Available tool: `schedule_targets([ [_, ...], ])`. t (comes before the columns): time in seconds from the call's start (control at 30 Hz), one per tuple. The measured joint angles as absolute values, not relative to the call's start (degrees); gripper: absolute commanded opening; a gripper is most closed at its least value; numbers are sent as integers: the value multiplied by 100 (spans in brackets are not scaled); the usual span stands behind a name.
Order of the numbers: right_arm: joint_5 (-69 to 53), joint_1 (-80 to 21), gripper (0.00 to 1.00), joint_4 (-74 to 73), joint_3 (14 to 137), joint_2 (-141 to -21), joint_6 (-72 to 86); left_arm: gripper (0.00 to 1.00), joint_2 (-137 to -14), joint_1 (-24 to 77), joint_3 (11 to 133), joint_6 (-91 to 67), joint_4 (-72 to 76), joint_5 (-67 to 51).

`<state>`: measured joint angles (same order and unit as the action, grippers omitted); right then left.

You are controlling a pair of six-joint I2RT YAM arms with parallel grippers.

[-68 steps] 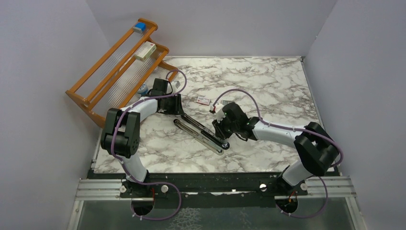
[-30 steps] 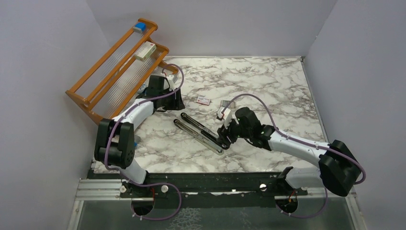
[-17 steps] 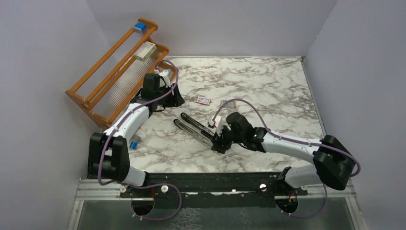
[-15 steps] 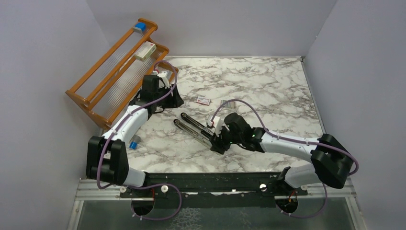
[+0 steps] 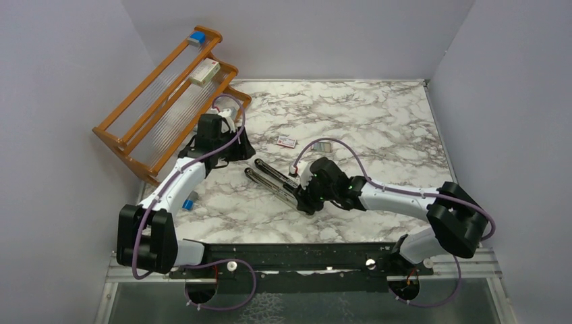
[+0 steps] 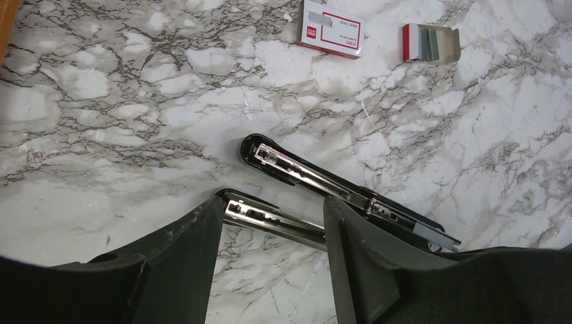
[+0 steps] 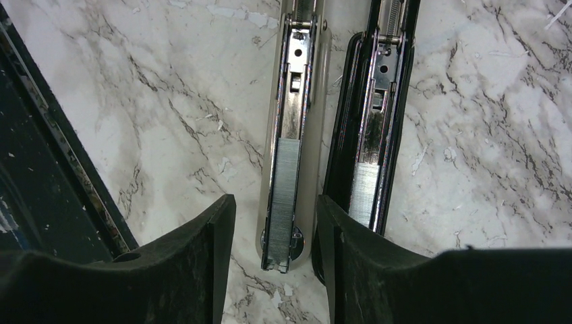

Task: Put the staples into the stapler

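- Two staplers, one black and one grey, are seen lying opened on the marble table [image 5: 378, 121], laid side by side with the silver rails facing up.
- The right jaws are positioned partly open over the staplers' near end. In the right wrist view the tip of one rail is framed between the two fingers [image 7: 202, 270], a gap is visible beside it, and nothing is gripped.
- A ribbed strip of staples [image 7: 284, 192] is shown seated in that rail, and a similar ribbed strip is seen in the rail of the stapler beside it.
- The left jaws are pictured apart and empty just off the staplers' far end, near a wooden rack [image 5: 115, 145] at the table's left edge.
- A small red-and-white packet [image 6: 330, 37] and an open tray [image 6: 450, 42] holding grey strips are seen on the table beyond the staplers, well apart from both sets of jaws.
- A white-and-red box [image 5: 204, 72] is seen resting on the rack.
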<state>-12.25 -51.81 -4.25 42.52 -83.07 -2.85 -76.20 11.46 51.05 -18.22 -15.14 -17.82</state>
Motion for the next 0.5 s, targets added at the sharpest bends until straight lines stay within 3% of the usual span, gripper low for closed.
schedule_targets([
  [0.5, -858, -5387, 37, -1002, 4364, -8659, -1, 60, -7463, 1146, 5024, -1837, -1579, -1732],
])
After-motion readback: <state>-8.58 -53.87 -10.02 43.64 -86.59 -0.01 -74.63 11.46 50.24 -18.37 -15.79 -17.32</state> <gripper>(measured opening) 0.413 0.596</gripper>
